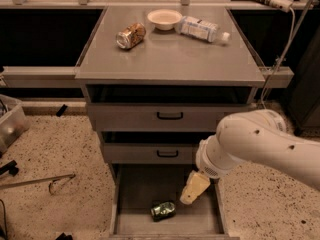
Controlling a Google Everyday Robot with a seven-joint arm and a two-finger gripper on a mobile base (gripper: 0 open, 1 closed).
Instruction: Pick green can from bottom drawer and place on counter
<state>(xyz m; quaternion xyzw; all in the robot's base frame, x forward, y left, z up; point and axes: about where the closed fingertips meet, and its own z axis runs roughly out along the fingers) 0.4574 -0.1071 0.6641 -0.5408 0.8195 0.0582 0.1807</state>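
Observation:
The green can (163, 210) lies on its side on the grey floor of the open bottom drawer (137, 194), near the front middle. My gripper (193, 188), with pale yellow fingers, hangs from the white arm just above the drawer, up and to the right of the can and apart from it. It holds nothing. The counter (170, 54) is the grey top of the cabinet.
On the counter lie a tan patterned can (130, 35), a white bowl (164, 19) and a clear plastic bottle (203, 30). Two shallower drawers with black handles (169, 116) sit above the bottom drawer. A bin (10, 124) and a metal tool (45, 182) are on the speckled floor at left.

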